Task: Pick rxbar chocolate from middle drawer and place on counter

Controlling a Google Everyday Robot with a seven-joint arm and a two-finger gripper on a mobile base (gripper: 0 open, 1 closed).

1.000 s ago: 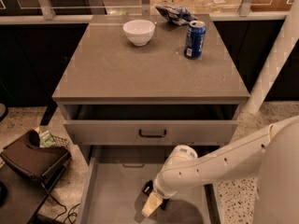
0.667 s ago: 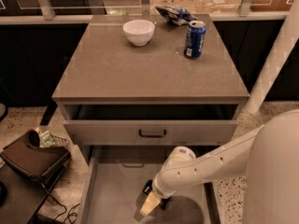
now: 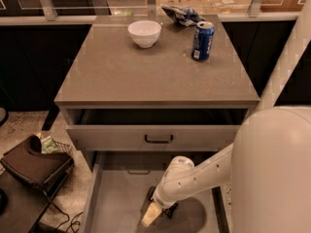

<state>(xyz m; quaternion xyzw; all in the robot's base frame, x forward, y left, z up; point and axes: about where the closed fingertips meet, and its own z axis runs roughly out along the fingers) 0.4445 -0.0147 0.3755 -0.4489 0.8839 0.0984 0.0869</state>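
Hard to make out the chocolate bar: only a dark shape (image 3: pixel 164 207) touching the tool (image 3: pixel 151 213), low at 6 o'clock on the floor of the pulled-out middle drawer (image 3: pixel 114 203). Cannot tell the tool's opening, nor any hold on anything. Above, at 12 o'clock, a shallower drawer (image 3: pixel 112 138) slightly out under the tabletop (image 3: pixel 146 76). Up there: white bowl (image 3: pixel 144 33) at 11 o'clock, blue can (image 3: pixel 202 41) at 1 o'clock, snack bag (image 3: pixel 182 14) just beyond the can
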